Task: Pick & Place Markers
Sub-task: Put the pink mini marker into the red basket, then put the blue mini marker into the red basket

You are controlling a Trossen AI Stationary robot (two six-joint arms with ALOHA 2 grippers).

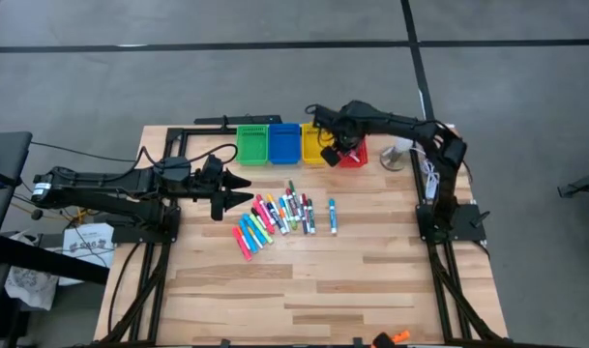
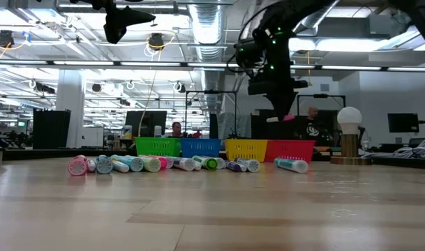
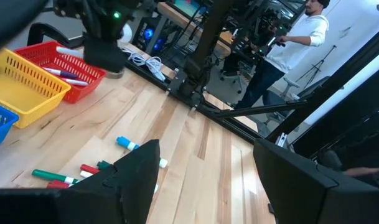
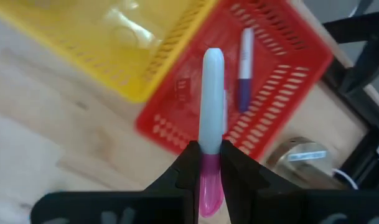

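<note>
- Pink-capped, the marker (image 4: 211, 118) with a pale body is clamped in the right pincer (image 4: 206, 163), whose fingers are closed tight on its pink end.
- It hangs above the red bin (image 1: 355, 153), near the edge next to the yellow bin (image 1: 316, 145); one marker with a purple end (image 4: 244, 70) already lies inside the red one.
- I judge the step in hand is the placing: the next move calls for centring over the red bin, lowering a little, then opening the fingers.
- Left pincer (image 1: 244, 191) waits wide open and empty, high above the wooden worktop (image 1: 371, 261).
</note>
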